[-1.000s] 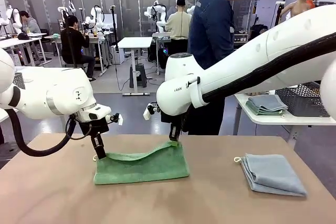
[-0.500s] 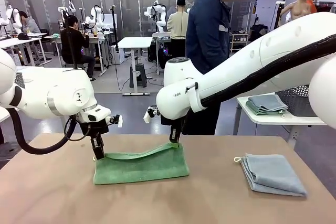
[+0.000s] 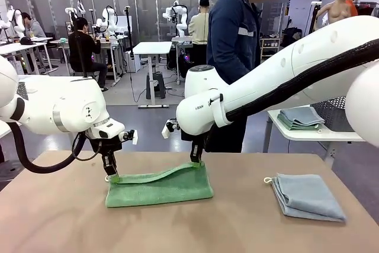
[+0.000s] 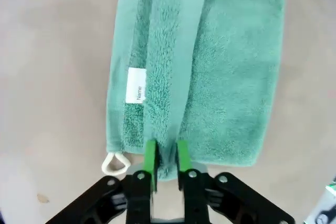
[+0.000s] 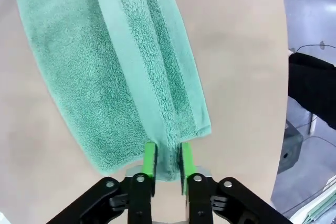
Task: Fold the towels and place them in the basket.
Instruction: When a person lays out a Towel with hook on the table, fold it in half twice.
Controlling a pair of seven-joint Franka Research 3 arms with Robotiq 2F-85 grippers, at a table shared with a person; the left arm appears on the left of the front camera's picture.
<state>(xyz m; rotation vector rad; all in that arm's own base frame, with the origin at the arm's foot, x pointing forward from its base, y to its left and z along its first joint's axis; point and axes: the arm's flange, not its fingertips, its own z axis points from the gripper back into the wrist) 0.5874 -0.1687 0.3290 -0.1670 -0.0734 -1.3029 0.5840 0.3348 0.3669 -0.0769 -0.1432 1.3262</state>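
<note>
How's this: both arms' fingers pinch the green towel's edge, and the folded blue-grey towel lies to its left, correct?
Wrong side: the front view shows the folded blue-grey towel lying right of the green towel; and both arms' fingers are opening around the green towel's edge, not pinching it.

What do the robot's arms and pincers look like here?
The left arm and right arm are glossy white rounded shells with black cables alongside; grey lettering marks the right. The left pincer and right pincer are black, two-fingered, with green pads.
</note>
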